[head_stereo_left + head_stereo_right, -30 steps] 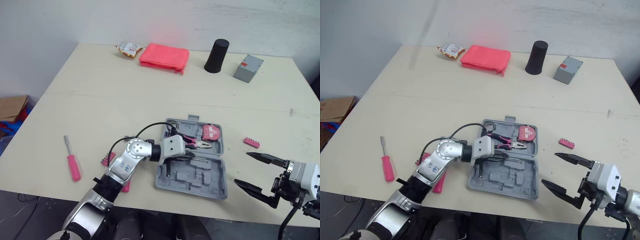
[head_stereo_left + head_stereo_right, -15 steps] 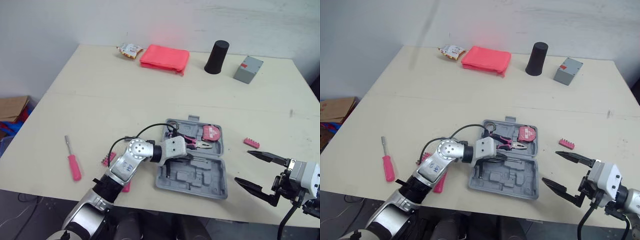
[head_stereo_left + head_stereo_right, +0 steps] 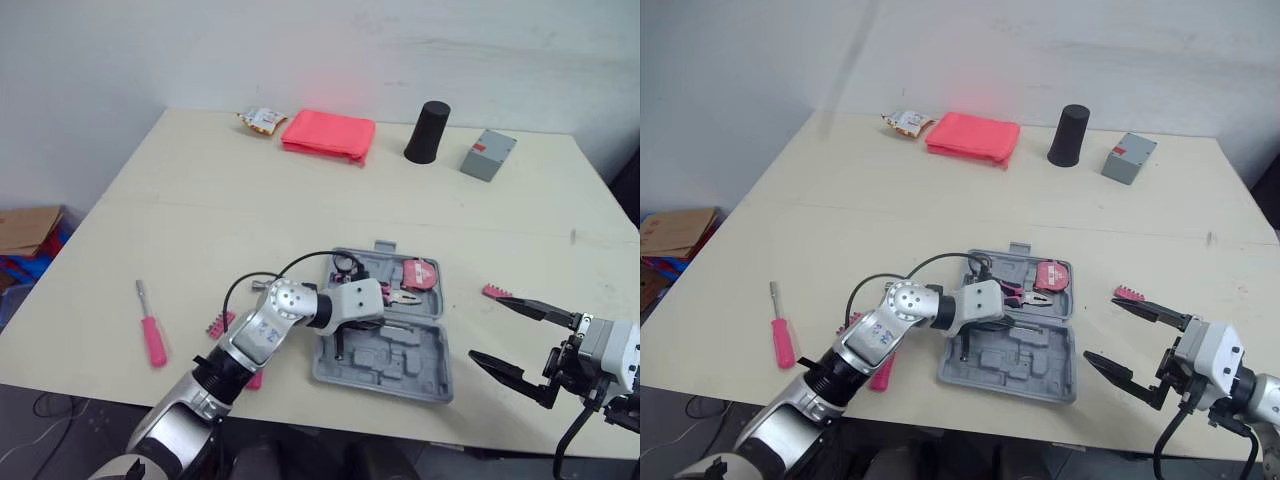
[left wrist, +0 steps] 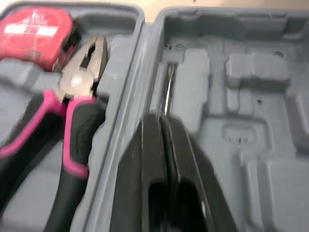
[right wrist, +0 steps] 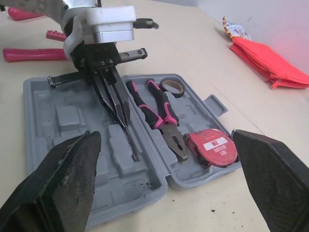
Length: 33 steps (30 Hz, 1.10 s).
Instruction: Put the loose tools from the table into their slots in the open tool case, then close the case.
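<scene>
The eye views look down from the near edge over the whole table (image 3: 200,200). Both wrist views share the tool case (image 5: 53,104): left close above, right farther off.

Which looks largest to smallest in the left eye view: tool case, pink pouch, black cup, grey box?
1. tool case
2. pink pouch
3. black cup and grey box look about alike; I do not rank them.

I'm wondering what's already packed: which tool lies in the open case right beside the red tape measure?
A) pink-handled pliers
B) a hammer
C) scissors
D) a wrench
A: the pink-handled pliers lie in the tool case with their metal nose next to the red tape measure.
</scene>
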Tool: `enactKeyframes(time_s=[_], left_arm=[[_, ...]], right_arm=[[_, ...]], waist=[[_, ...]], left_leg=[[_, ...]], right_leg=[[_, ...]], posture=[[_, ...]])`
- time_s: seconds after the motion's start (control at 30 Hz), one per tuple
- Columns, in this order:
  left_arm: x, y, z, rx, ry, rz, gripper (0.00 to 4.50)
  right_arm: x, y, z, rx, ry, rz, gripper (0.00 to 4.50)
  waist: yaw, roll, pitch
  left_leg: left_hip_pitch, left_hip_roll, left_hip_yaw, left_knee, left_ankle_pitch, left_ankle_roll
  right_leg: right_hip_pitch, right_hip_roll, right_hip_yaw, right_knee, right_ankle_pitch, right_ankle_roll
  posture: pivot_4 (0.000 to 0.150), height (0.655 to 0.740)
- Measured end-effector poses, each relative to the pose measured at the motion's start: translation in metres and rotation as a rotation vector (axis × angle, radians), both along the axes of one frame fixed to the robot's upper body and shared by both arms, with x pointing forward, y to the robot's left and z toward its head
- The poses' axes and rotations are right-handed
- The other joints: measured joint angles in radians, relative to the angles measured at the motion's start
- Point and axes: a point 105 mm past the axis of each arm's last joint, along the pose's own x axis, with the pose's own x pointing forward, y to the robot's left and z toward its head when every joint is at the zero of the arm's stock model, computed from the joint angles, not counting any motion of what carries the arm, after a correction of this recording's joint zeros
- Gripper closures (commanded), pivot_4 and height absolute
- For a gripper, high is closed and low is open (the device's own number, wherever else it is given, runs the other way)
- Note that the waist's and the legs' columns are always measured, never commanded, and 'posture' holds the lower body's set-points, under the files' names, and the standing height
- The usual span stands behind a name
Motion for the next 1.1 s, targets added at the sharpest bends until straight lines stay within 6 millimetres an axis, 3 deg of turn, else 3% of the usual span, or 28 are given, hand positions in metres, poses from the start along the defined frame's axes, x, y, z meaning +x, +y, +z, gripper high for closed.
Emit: enactKeyframes(time_s=[0.07, 0.13, 0.23, 0.27, 0.33, 0.43, 0.53, 0.6, 0.67, 0.73, 0.77, 0.83, 0.93, 1.0, 1.1], left_arm=[[-0.006, -0.001, 0.014, -0.111, -0.040, -0.055, 4.48], [-0.006, 0.009, 0.040, -0.229, -0.099, -0.083, 4.48], [-0.016, 0.043, 0.062, -0.275, -0.143, -0.150, 4.48], [-0.017, 0.053, 0.063, -0.273, -0.128, -0.147, 4.24], [-0.018, 0.088, 0.069, -0.276, -0.052, -0.064, 3.64], [-0.014, 0.123, 0.076, -0.277, 0.011, 0.068, 2.45], [-0.007, 0.177, 0.077, -0.236, 0.044, 0.284, 1.10], [0.004, 0.227, 0.078, -0.235, 0.033, 0.487, 0.10], [0.006, 0.278, 0.079, -0.222, 0.002, 0.677, 0.04], [-0.006, 0.336, 0.074, -0.158, -0.024, 0.875, 0.04], [-0.019, 0.373, 0.071, -0.097, -0.064, 0.994, 0.04], [-0.044, 0.418, 0.065, -0.023, -0.094, 1.144, 0.04], [-0.066, 0.452, 0.061, 0.007, -0.111, 1.263, 0.04], [-0.093, 0.485, 0.061, 0.028, -0.111, 1.407, 0.04], [-0.120, 0.502, 0.053, 0.031, -0.107, 1.506, 0.04]], right_arm=[[-0.002, -0.002, -0.002, -0.001, 0.012, -0.003, 0.00], [-0.002, -0.007, 0.001, -0.004, 0.002, -0.020, 0.00], [-0.007, -0.019, 0.006, -0.010, -0.018, -0.056, 0.00], [-0.010, -0.023, 0.005, -0.013, -0.016, -0.067, 0.00], [-0.016, -0.043, 0.003, -0.029, -0.022, -0.121, 0.00], [-0.022, -0.069, 0.003, -0.048, -0.050, -0.196, 0.00], [-0.030, -0.099, 0.003, -0.077, -0.075, -0.288, 0.00], [-0.035, -0.113, -0.002, -0.099, -0.062, -0.318, 0.00], [-0.037, -0.127, -0.006, -0.123, -0.056, -0.347, 0.00], [-0.044, -0.152, -0.006, -0.151, -0.055, -0.430, 0.00], [-0.048, -0.169, -0.007, -0.173, -0.055, -0.483, 0.00], [-0.055, -0.193, -0.006, -0.209, -0.054, -0.562, 0.00], [-0.057, -0.208, -0.007, -0.225, -0.057, -0.608, 0.00], [-0.059, -0.216, -0.010, -0.236, -0.025, -0.625, 0.00], [-0.051, -0.218, -0.013, -0.212, -0.031, -0.630, 0.00]], waist=[[0.002, 0.001, 0.001], [0.005, 0.002, 0.002], [0.000, 0.003, 0.002], [0.000, 0.003, 0.002], [-0.001, 0.004, 0.006], [-0.002, 0.004, 0.009], [-0.005, 0.004, 0.013], [-0.007, 0.004, 0.016], [-0.011, 0.004, 0.017], [-0.021, 0.005, 0.019], [-0.028, 0.004, 0.020], [-0.031, 0.004, 0.021], [-0.033, 0.003, 0.021], [-0.035, 0.001, 0.022], [-0.037, 0.002, 0.023]], left_leg=[[-0.007, 0.000, 0.000, 0.001, 0.000, -0.002], [-0.018, 0.001, 0.000, 0.003, 0.004, -0.007], [-0.017, 0.002, 0.001, 0.001, 0.002, -0.010], [-0.017, 0.003, 0.001, 0.001, 0.001, -0.011], [-0.016, 0.003, 0.001, 0.001, 0.001, -0.011], [-0.015, 0.003, 0.001, 0.002, 0.000, -0.010], [-0.013, 0.002, 0.001, 0.002, -0.001, -0.009], [-0.012, 0.003, 0.001, 0.001, -0.001, -0.008], [-0.012, 0.003, 0.002, 0.001, -0.004, -0.005], [-0.012, 0.003, 0.004, 0.000, -0.005, -0.006], [-0.012, 0.003, 0.004, 0.001, -0.006, -0.008], [-0.012, 0.003, 0.005, 0.000, -0.007, -0.008], [-0.013, 0.003, 0.005, 0.000, -0.008, -0.008], [-0.013, 0.004, 0.005, -0.001, -0.008, -0.009], [-0.011, 0.004, 0.005, -0.002, -0.009, -0.008]], right_leg=[[-0.008, 0.001, 0.000, 0.000, 0.000, 0.000], [-0.018, 0.003, 0.000, 0.000, 0.000, 0.001], [-0.018, 0.005, 0.000, -0.001, -0.003, 0.002], [-0.018, 0.006, 0.000, -0.001, -0.004, 0.002], [-0.018, 0.007, 0.001, -0.001, -0.005, 0.002], [-0.016, 0.006, 0.002, 0.000, -0.005, 0.002], [-0.015, 0.005, 0.002, 0.000, -0.005, 0.002], [-0.015, 0.005, 0.002, 0.000, -0.004, 0.001], [-0.015, 0.004, 0.001, 0.000, -0.004, 0.001], [-0.016, 0.002, 0.001, -0.001, -0.005, -0.001], [-0.016, 0.002, 0.001, -0.002, -0.006, -0.002], [-0.016, 0.001, 0.001, -0.005, -0.006, -0.003], [-0.016, 0.001, 0.000, -0.005, -0.006, -0.003], [-0.017, 0.001, 0.000, -0.005, -0.006, -0.003], [-0.016, -0.001, 0.000, -0.005, -0.006, -0.003]], posture=[[0.150, 0.7400], [0.150, 0.7400], [0.150, 0.7400], [0.150, 0.7400], [0.150, 0.7400], [0.150, 0.7400], [0.150, 0.7400], [0.150, 0.7400], [0.150, 0.7400], [0.150, 0.7400], [0.150, 0.7400], [0.150, 0.7400], [0.150, 0.7400], [0.150, 0.7400], [0.150, 0.7400]])
